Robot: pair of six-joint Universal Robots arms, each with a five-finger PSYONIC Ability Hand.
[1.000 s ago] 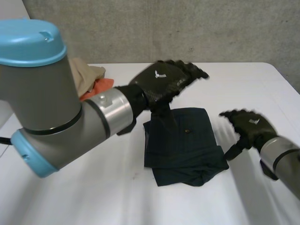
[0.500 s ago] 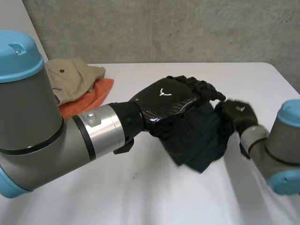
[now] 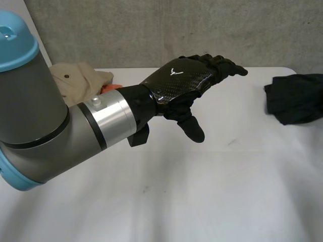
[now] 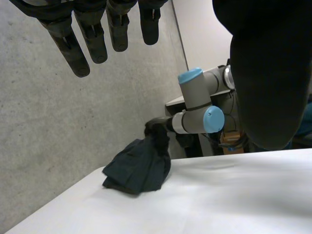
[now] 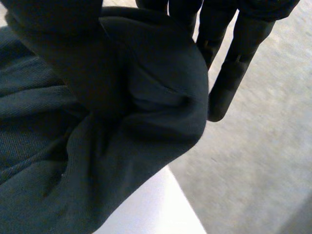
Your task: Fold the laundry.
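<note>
Cloth [image 3: 295, 98]: dark, crumpled, soft knit.
Right hand [image 5: 229, 68]: pinching cloth's top fold.
Left hand [image 3: 181, 83]: glossy, fingers [image 4: 66, 46] straight, well apart from cloth.

White table [image 3: 166, 212]: top has a couple of small dark specks [image 3: 146, 189] approx. mid-tabletop. Grey concrete wall [image 3: 151, 30] runs behind the far edge. Past the right edge, a pale ledge [image 4: 174, 102], poss. a desk.

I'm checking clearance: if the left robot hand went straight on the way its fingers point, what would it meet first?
Probably the concrete wall: the left robot hand hovers over the table, aimed past the far side of the dark garment. Depth is unclear.
</note>
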